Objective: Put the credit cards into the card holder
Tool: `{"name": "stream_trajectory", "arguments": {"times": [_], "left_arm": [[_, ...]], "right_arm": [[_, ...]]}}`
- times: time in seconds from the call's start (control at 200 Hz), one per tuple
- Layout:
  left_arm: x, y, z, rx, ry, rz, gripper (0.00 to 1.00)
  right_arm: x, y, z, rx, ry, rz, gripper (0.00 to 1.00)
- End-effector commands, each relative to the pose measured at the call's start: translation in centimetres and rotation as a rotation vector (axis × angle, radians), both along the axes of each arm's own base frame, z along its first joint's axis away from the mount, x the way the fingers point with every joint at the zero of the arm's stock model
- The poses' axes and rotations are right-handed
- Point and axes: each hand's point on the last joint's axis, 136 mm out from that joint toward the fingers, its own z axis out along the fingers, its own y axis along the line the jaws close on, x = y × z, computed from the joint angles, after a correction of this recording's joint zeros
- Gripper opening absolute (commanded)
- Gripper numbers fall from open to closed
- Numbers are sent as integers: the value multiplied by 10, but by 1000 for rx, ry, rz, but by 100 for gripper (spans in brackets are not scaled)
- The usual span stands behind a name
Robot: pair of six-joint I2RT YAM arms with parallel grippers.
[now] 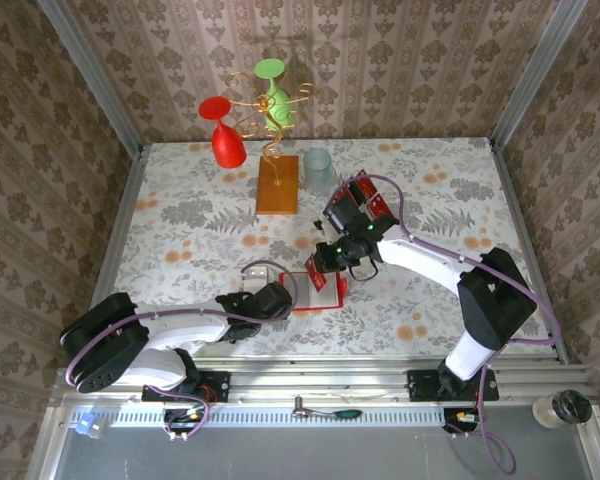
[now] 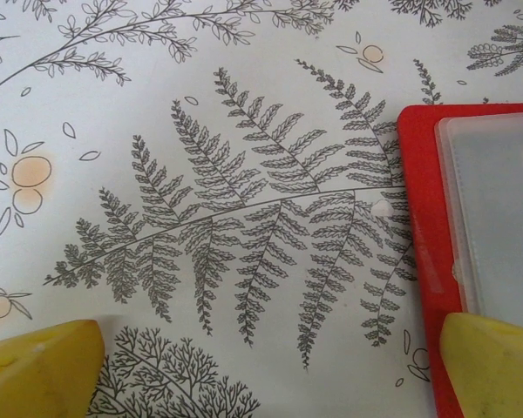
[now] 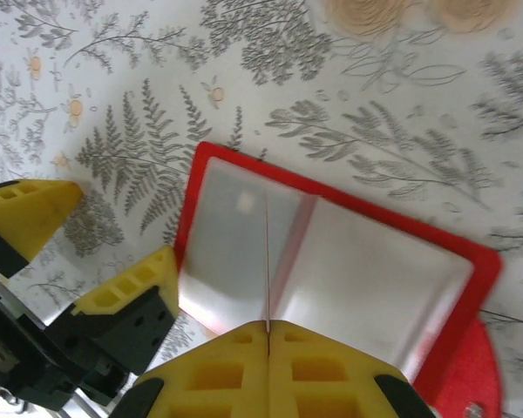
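So on my left side, my left gripper (image 2: 270, 353) hangs low over the fern-print tablecloth (image 2: 200, 131) with its yellow fingers spread wide, nothing between them. One fingertip is just at the left edge of the flat red rectangular card holder (image 1: 315, 296). The holder lies open near the front middle of the table, between my two arms. It's got a pale, slightly shiny inside with a red border all round, and from the left wrist the pocket looks like frosted clear plastic. Over it, my right gripper (image 3: 268, 338) has its yellow fingers pressed together. A thin red line sticks straight up out of the seam, which looks like a small red credit card (image 3: 268, 261) seen edge-on, so I'd say I'm pinching it. It hangs right above the holder's right half, and I can't tell if it's touching. Further back, going left to right, there's a gold wire rack on an orange wooden block (image 1: 278, 186) with a red plastic goblet (image 1: 226, 142) and a green plastic goblet (image 1: 276, 105) hung bowl-down. Next is a pale teal tumbler (image 1: 317, 167), and I can't make out what's in it. Then there's a clear tiered plastic stand (image 1: 352, 200) holding more red cards (image 1: 381, 208), just behind my right wrist.
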Motion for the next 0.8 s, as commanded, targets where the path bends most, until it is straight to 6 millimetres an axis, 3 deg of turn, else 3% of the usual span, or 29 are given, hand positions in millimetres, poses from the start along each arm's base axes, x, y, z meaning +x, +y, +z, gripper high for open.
{"name": "stream_trajectory", "arguments": {"times": [0.0,0.53,0.795], "left_arm": [[-2,11,-1,24,-5,24,100],[1,10,10,23,-24,20,100],[4,6,14,8,-25,8,100]], "right_arm": [[1,21,-1,100,9,-31,0],[-5,23,-55,70,80,-51,0],[-7,22,-67,63,99,-57,0]]}}
